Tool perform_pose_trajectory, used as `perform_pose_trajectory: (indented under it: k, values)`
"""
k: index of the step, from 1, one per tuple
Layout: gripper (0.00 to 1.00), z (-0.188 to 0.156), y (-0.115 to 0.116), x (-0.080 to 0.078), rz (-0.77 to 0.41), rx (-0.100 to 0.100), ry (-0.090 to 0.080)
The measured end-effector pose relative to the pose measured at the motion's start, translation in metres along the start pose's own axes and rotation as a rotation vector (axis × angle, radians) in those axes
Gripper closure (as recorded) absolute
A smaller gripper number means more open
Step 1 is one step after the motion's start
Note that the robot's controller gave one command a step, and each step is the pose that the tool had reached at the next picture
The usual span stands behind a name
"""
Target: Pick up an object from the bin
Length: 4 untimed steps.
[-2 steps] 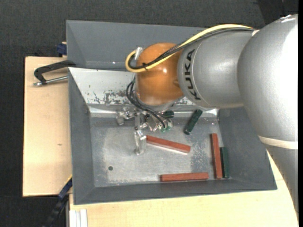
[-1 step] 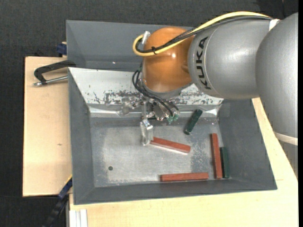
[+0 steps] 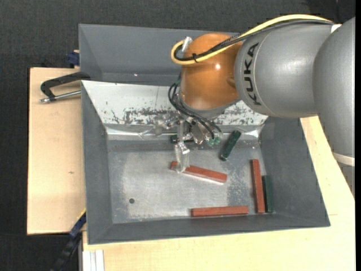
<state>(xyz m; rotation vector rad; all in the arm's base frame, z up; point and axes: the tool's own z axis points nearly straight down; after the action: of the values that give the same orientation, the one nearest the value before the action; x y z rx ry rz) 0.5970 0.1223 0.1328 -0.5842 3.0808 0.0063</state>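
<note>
Down in the bin (image 3: 96, 168) the claw (image 3: 180, 164) hangs low over the floor, a little behind the middle. Its tip comes to the left end of a flat red-brown bar, the slanted bar (image 3: 204, 175). This bar lies on the floor and runs from the claw to the right and slightly to the front. The tip is touching that end or is just above it; I cannot tell which. Whether the claw is open or closed, I also cannot tell.

To the right of the claw and a little behind it, a green stick (image 3: 229, 144) lies tilted near the back wall, apart from the slanted bar. Farther right, well apart from the claw, the side bar (image 3: 256, 185), also red, lies along the right wall. A green strip (image 3: 266, 193) lies just beside it on the wall side. In front of the claw, the front bar (image 3: 220, 211) lies flat along the front wall, and its right end is near the side bar. To the front-left, a dark dot (image 3: 131, 201) sits on bare floor.

Directly above the claw is the orange cover (image 3: 208, 78) of the wrist, and to the right of it the grey arm (image 3: 293, 66).
</note>
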Motion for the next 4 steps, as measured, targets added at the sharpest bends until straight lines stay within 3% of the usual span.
perform_pose_trajectory:
  k: [1,2,3,4]
  values:
    - [0.0,0.029,-0.028,0.017,-0.075,0.004,0.002]
    - [0.0,0.041,-0.044,0.018,-0.37,0.001,0.003]
    - [1.0,0.061,-0.06,0.075,-0.23,0.001,0.004]
    - [1.0,0.061,-0.06,0.075,-0.23,0.001,0.004]
